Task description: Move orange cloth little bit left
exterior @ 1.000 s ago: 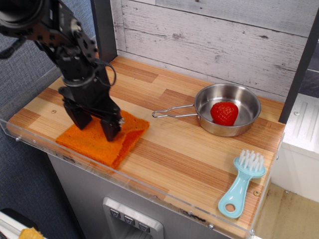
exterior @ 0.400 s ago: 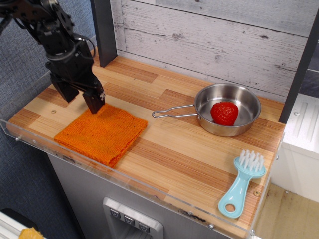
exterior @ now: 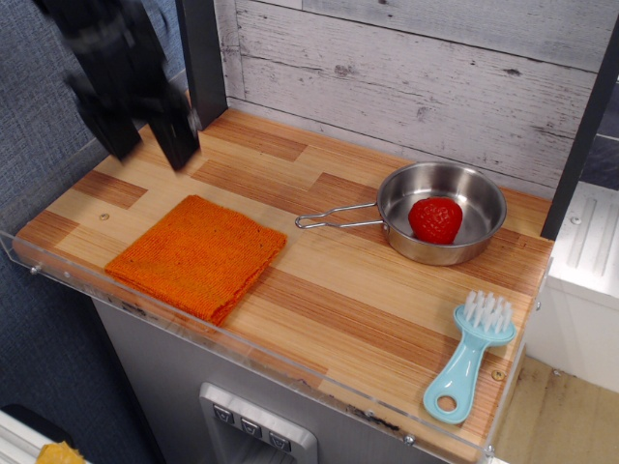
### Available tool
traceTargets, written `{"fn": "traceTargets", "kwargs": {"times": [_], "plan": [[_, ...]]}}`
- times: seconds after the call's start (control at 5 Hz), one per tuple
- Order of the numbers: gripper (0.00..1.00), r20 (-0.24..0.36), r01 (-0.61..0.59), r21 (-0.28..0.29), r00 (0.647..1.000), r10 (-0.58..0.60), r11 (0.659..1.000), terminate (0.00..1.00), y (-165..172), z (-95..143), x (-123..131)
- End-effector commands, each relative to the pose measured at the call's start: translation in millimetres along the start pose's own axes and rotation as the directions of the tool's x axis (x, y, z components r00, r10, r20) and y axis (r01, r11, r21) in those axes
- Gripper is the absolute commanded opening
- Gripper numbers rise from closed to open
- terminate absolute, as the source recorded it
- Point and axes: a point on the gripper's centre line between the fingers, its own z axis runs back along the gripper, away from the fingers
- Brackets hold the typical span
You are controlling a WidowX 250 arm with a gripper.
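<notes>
The orange cloth [exterior: 197,255] lies flat and folded on the wooden counter [exterior: 329,290] at the front left, near the clear front rim. My gripper [exterior: 147,145] is black and blurred by motion, raised above and behind the cloth at the upper left, apart from it. Its two fingers [exterior: 179,137] stand spread with nothing between them.
A steel pan [exterior: 443,215] with a wire handle holds a red strawberry [exterior: 435,219] at the right back. A light blue brush [exterior: 471,356] lies at the front right. A dark post [exterior: 201,58] stands at the back left before a wood-plank wall.
My gripper let go of the cloth, rose and moved back to the upper left. The cloth lies flat and is no longer rumpled as it was 0.4 s ago.
</notes>
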Motion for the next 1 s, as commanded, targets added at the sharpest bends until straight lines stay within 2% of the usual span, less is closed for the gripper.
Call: {"fn": "traceTargets", "kwargs": {"times": [0.0,0.4,0.8], "plan": [[1.0,-0.047,0.013,-0.011,0.999,-0.013,1.0,0.0,-52.0,31.6,28.6],[1.0,-0.13,0.174,0.025,0.977,-0.17,0.984,0.0,-107.7,-7.2,51.9],[1.0,-0.13,0.174,0.025,0.977,-0.17,0.984,0.0,-107.7,-7.2,51.9]]}}
